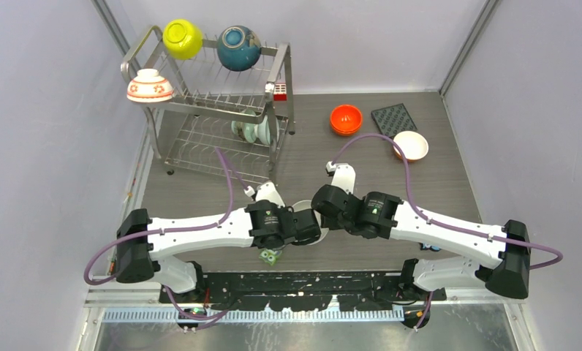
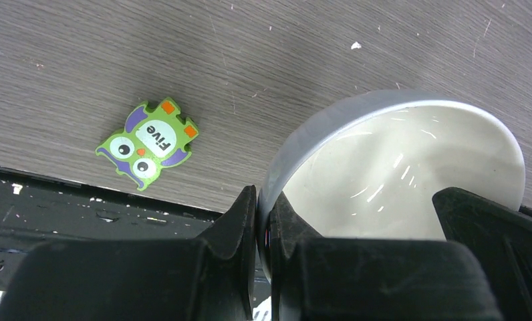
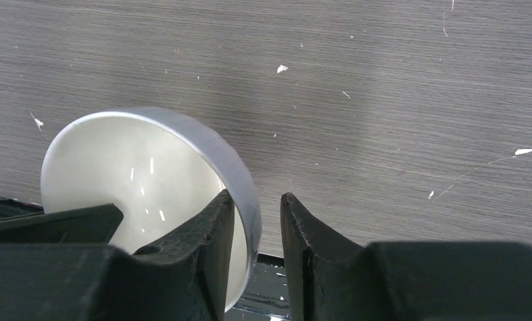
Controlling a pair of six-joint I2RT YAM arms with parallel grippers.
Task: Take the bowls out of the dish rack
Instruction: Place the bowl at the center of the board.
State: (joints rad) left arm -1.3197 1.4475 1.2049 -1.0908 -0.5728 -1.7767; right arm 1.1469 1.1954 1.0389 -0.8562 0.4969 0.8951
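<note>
The left gripper (image 2: 266, 204) had its jaws pinched on the rim of a white bowl (image 2: 410, 167), one finger inside and one outside. The right gripper (image 3: 256, 204) straddled the opposite rim with its jaws spread. Its inner finger lay against the wall and its outer finger stood just clear.

The bowl was between them, in front of the dish rack (image 1: 282, 73) and well apart from it. The handover would likely go best if the right jaws closed squarely on the rim before the left jaws let go.

Right of the rack lay an orange bowl (image 1: 346, 119) and a pale bowl (image 1: 411, 145). The rack's top tier held a yellow-green bowl (image 1: 183, 38), a teal bowl (image 1: 238, 47) and a flowered bowl (image 1: 150, 85), with a pale green bowl (image 1: 248, 131) below.
</note>
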